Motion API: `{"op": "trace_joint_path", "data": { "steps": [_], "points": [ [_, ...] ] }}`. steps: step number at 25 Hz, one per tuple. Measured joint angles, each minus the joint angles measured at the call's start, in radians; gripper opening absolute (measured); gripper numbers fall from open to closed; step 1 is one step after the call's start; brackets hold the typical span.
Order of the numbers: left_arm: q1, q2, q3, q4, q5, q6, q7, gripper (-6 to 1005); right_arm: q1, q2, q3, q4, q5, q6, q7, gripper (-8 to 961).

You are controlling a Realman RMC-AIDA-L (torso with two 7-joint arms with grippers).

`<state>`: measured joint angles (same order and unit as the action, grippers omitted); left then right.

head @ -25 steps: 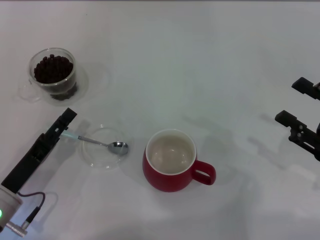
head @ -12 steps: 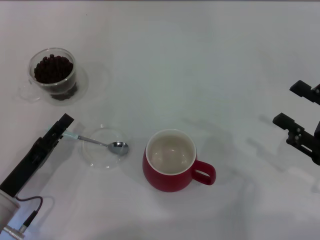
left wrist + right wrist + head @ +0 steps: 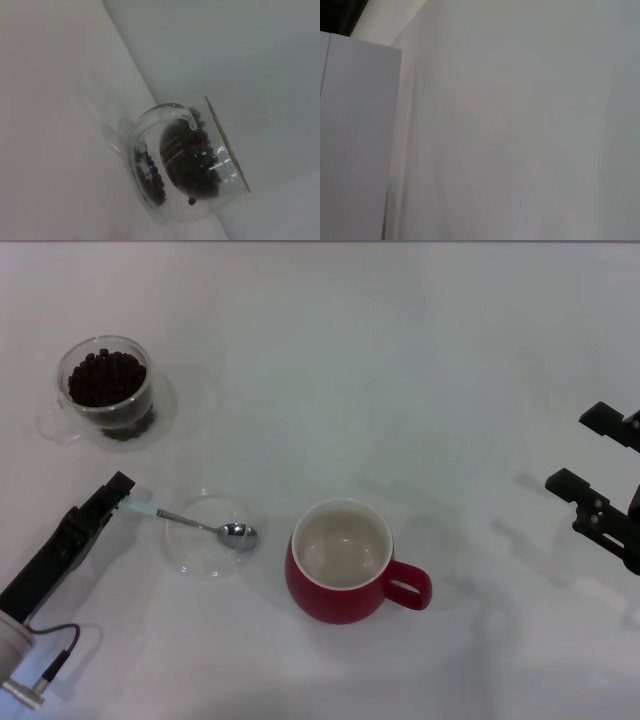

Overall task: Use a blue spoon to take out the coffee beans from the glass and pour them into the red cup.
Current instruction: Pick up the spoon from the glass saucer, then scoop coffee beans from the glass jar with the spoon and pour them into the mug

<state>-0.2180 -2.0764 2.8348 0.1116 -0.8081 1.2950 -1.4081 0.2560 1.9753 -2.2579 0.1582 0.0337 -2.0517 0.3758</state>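
**Operator:** Back and toward me, that was how my left gripper (image 3: 118, 492) had slid over the last second, and the blue spoon (image 3: 200, 525) stayed where it was, its pale handle end between the closing fingertips, its metal bowl resting in the flat clear dish (image 3: 190, 555).

**Colleague:** So the grasp held?

**Operator:** Not yet, the fingers were still closing; lifting it out looked like the next step (nothing scooped yet). The coffee beans (image 3: 106, 379) sat untouched in the glass (image 3: 104, 388), the red cup (image 3: 345, 562) empty.

**Colleague:** And the right gripper (image 3: 598, 463)?

**Operator:** Parked at the table's right edge, fingers spread apart.

**Colleague:** Anything from the wrist views?

**Operator:** The left wrist view showed the beans through the glass's double wall, not the spoon; the right showed only bare surface.
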Motion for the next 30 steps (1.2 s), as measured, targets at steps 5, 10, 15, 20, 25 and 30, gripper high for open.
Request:
{"op": "trace_joint_path", "data": {
  "steps": [5,10,15,20,25,30],
  "points": [
    [-0.022,0.001,0.006,-0.01,0.006,-0.011,-0.019,257,0.0,0.002,0.0,0.0,0.0,-0.003,0.0,664],
    [-0.029,0.004,0.001,-0.017,0.006,0.004,-0.023,158,-0.001,0.003,0.0,0.0,0.0,-0.004,0.0,664],
    [-0.026,0.007,-0.005,-0.115,-0.043,0.14,-0.033,127,0.002,0.006,0.0,0.0,0.0,-0.004,-0.001,664],
    [-0.026,0.009,-0.005,-0.251,-0.114,0.26,-0.05,127,0.006,0.01,-0.002,-0.001,0.0,-0.012,-0.003,664],
    [-0.045,0.034,0.001,-0.347,-0.172,0.377,-0.085,127,0.016,0.012,-0.002,-0.002,0.0,-0.015,-0.007,664],
    [-0.102,0.076,0.006,-0.394,-0.177,0.427,-0.15,127,0.021,0.014,-0.001,-0.003,0.0,-0.014,-0.024,664]
  ]
}}
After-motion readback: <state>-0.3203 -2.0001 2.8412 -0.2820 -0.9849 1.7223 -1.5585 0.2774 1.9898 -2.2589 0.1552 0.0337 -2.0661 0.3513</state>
